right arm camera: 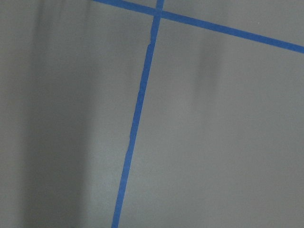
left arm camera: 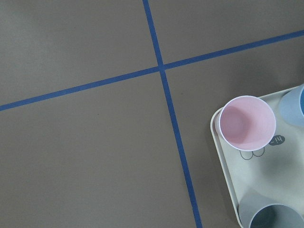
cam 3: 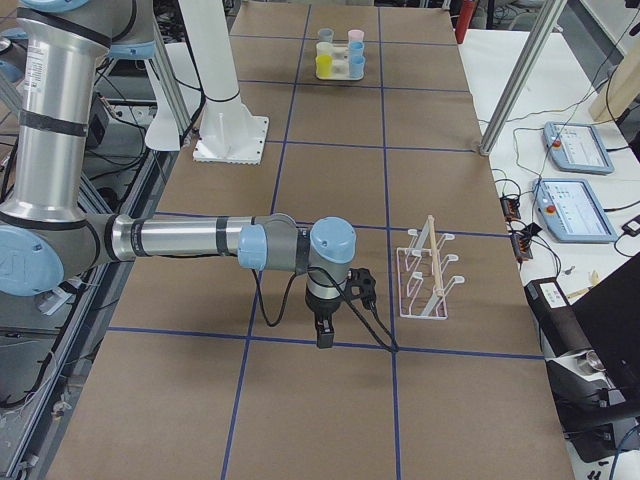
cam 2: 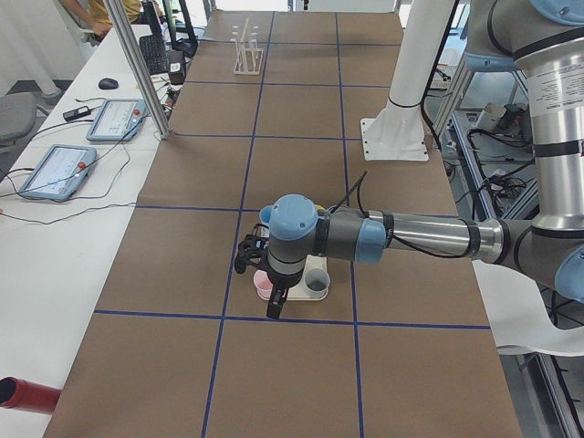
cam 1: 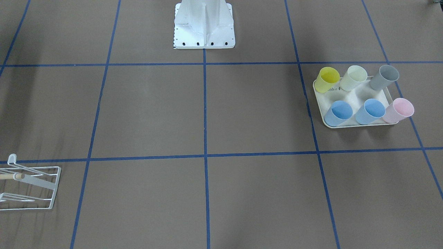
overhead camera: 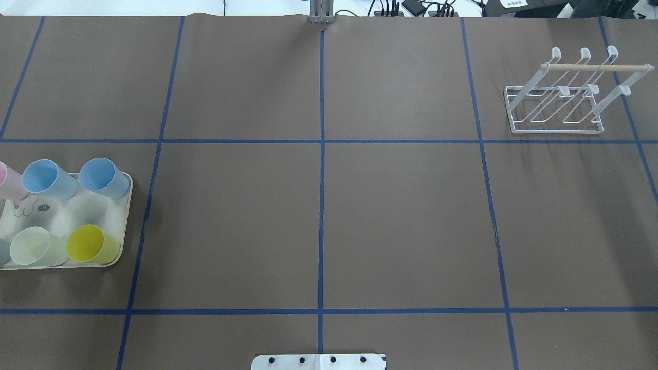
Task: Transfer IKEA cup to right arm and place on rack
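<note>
Seen from overhead, the cream tray (overhead camera: 67, 211) lies at the 9 o'clock edge of the table (overhead camera: 401, 216). Six cups stand upright on it. A pink cup (overhead camera: 7, 180) and two blue cups (overhead camera: 46, 178) fill the far row, and a grey cup (overhead camera: 2, 253), a pale cup (overhead camera: 32, 245) and a yellow cup (overhead camera: 90, 244) fill the near row.

From the left-end camera, the left arm (cam 2: 411, 237) reaches level over this tray. The left gripper (cam 2: 273, 308) hangs point-down above the tray's corner by the pink cup; I cannot tell whether its jaws stand wide or narrow. Its wrist camera looks down into the pink cup, which sits at 3 o'clock in that picture.

The white base plate (overhead camera: 318, 362) sits at the table's 6 o'clock. The rack (overhead camera: 558, 132) stands at 2 o'clock, with its wooden rod (overhead camera: 596, 67) across the top.

From the right-end camera, the right arm (cam 3: 180, 238) stretches level. The right gripper (cam 3: 324, 338) points down over the brown table at the rack's 9 o'clock, apart from it. Its opening cannot be told either.
</note>
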Motion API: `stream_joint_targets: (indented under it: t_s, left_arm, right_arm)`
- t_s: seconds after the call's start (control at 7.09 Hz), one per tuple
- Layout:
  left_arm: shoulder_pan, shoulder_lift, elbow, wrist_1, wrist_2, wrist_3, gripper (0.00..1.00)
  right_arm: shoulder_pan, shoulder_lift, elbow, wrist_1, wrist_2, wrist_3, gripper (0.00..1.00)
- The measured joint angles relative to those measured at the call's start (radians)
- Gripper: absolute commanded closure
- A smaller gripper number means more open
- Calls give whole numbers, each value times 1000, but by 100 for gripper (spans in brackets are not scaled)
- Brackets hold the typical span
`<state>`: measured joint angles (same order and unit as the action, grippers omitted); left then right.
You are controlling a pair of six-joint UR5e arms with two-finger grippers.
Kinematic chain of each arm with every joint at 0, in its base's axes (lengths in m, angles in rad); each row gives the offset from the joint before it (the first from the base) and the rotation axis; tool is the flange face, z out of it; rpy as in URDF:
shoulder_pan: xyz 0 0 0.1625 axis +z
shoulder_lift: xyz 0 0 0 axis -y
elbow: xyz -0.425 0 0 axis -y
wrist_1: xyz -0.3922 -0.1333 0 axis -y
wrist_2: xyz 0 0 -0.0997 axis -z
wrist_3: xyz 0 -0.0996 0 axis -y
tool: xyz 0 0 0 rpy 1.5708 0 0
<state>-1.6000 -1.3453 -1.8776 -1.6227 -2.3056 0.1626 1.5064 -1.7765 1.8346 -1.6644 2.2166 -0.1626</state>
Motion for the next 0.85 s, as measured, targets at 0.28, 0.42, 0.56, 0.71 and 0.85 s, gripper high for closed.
stream_joint_targets:
  t_s: [0.28,0.42,0.56,0.71,0.85]
  left_arm:
    - [-1,1,-6,-6,0,1,0]
    - [-1,1,-15,-8,-2,0,0]
    - [-1,3,-36,-8,-5,-1,0]
    - [-1,5,-56,-8,-7,-1,0]
    - [1,5,-69,-8,-5,0,0]
  right_arm:
    - [0,0,3,0,0,0,0]
    - [0,1,7,0,0,0,0]
    - [0,1,15,1,1,0,0]
    - [0,0,36,0,2,0,0]
    - [0,-1,58,0,2,0,0]
